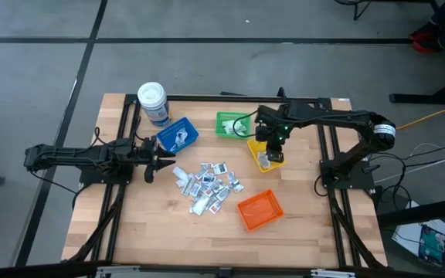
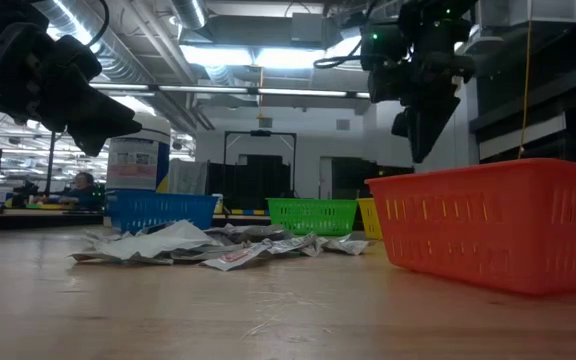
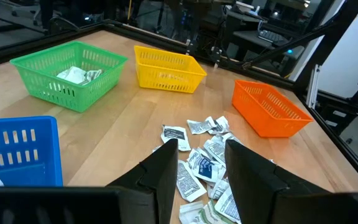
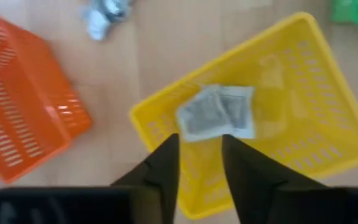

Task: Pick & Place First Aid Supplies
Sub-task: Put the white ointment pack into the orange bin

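While the camera looks down from above, the pile of small flat white and grey paper packets [image 1: 208, 185] lies in the middle of the wooden table [image 1: 130, 232]. The left gripper [image 1: 151, 161] is at the left of the frame, just left of the pile, and its jaws are a little apart with nothing in them. The right gripper [image 1: 271, 147] hangs over the yellow plastic basket [image 1: 263, 157] right of the middle.

Down at table height, the packets [image 2: 208, 244] sit low in the middle, left of the big orange plastic basket [image 2: 498, 222]. The right gripper [image 2: 423, 125] is high at the upper right.

Past the left arm's two dark fingers [image 3: 166, 171], the packets [image 3: 201, 165] lie just ahead, with a gap between the fingers.

Past the right arm's fingers [image 4: 166, 165], a grey-white packet [image 4: 216, 113] shows in the middle, over the yellow basket [image 4: 291, 93]. The jaws stand apart and do not pinch it. I cannot tell if it has landed.
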`<state>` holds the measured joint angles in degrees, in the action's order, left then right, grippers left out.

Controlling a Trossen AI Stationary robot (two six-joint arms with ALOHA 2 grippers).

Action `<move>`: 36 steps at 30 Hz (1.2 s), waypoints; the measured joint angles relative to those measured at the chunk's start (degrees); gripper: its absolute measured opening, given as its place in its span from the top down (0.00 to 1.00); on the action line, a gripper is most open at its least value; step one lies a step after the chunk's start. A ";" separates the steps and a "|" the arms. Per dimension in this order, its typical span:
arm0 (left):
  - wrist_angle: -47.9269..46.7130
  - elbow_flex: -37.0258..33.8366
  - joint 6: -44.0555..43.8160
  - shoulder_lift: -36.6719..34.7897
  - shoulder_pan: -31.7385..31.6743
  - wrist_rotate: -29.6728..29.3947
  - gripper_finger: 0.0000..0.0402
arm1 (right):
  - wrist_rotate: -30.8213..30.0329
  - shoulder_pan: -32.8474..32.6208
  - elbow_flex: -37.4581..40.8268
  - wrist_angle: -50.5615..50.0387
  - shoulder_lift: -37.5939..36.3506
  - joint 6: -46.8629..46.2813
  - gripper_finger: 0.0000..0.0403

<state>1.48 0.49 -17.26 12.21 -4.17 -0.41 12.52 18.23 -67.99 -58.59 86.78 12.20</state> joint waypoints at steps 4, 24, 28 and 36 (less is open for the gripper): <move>0.00 -0.01 0.00 0.00 0.00 0.01 0.68 | -7.04 -3.46 0.00 0.52 0.00 -2.67 0.57; -0.02 0.01 0.00 0.00 0.00 0.01 0.68 | -7.38 -18.69 0.00 27.85 4.31 9.78 0.51; 0.00 0.00 0.00 0.00 -0.01 0.01 0.68 | -7.40 -19.99 0.00 35.24 7.51 12.84 0.51; 0.00 0.01 0.00 0.00 -0.02 0.01 0.68 | -7.46 -21.88 0.00 44.48 14.24 14.00 0.51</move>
<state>1.48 0.49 -17.26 12.21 -4.19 -0.40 5.06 -3.65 -67.99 -14.11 101.03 26.20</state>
